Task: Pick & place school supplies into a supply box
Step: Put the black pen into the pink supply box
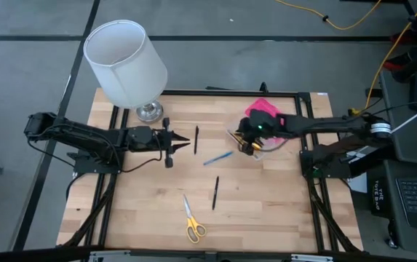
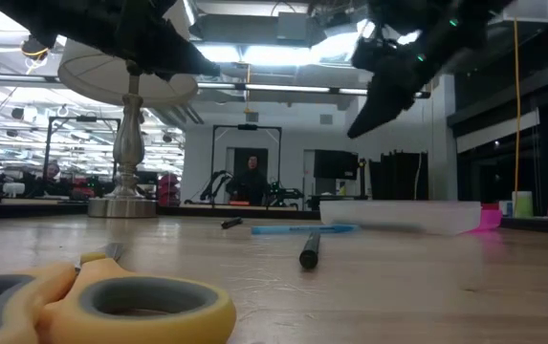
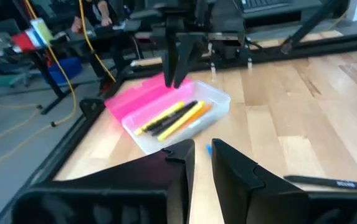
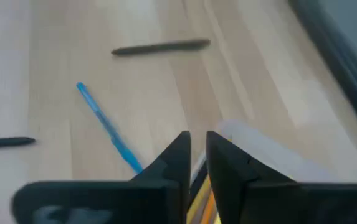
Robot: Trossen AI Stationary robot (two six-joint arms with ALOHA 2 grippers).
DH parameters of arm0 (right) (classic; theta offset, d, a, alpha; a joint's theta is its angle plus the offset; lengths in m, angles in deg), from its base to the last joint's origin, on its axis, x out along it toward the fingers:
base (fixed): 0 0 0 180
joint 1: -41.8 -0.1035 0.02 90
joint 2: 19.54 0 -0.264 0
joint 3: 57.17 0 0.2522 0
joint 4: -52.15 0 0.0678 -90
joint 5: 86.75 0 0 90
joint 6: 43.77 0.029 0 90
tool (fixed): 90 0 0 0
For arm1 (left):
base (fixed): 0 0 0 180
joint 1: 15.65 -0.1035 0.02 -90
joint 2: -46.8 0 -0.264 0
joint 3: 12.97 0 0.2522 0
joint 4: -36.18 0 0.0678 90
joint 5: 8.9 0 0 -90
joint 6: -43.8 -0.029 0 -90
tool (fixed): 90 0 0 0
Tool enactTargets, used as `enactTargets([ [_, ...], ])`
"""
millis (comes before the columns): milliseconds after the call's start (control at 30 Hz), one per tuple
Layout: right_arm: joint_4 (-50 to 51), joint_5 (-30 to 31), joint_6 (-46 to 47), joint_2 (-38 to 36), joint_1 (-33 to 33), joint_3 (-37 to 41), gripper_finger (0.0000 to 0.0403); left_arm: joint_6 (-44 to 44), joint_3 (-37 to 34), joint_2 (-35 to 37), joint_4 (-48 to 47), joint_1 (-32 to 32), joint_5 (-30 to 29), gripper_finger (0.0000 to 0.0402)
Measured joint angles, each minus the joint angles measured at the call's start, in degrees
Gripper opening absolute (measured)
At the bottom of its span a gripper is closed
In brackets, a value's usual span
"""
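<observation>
The supply box lies open at the table's right: a clear base [image 1: 264, 151] [image 3: 218, 102] holding yellow, orange and black pens [image 3: 175, 119], its pink lid [image 1: 261, 110] [image 3: 138, 99] folded back behind it. My right gripper [image 1: 246, 145] [image 4: 198, 149] hovers well above the base's left end, tilted down, shut and empty. My left gripper [image 1: 181, 138] [image 3: 203, 155] stands raised at centre left, pointing at the box, shut with only a slit and empty. On the wood lie two black pens [image 1: 196, 140] [image 1: 215, 193], a blue pen [image 1: 217, 158] [image 4: 106, 127] and yellow-handled scissors [image 1: 192, 222] [image 2: 111, 301].
A white-shaded lamp [image 1: 124, 62] on a metal foot [image 1: 150, 111] stands at the far left corner, behind my left arm. A black frame [image 1: 193, 93] runs along the table's edges. Bare wood [image 1: 281, 211] lies at the near right.
</observation>
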Motion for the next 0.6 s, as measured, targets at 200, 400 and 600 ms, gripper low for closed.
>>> enactTargets([
  [200, -22.35, -0.43, -0.52, -4.30, -1.47, 13.74, 0.0018, 8.44, 1.61, -5.28, -0.67, -0.04, -5.72, 0.0047],
  [400, -26.44, -0.33, -1.01, -5.42, -1.45, 17.04, 0.0008, 20.42, 11.60, -11.43, -14.44, -0.59, -9.78, 0.0047],
  [600, -27.55, -0.40, -3.09, -5.44, -1.45, 17.04, 0.0035, 29.07, 23.22, -19.43, -27.10, -1.19, -14.25, 0.0047],
])
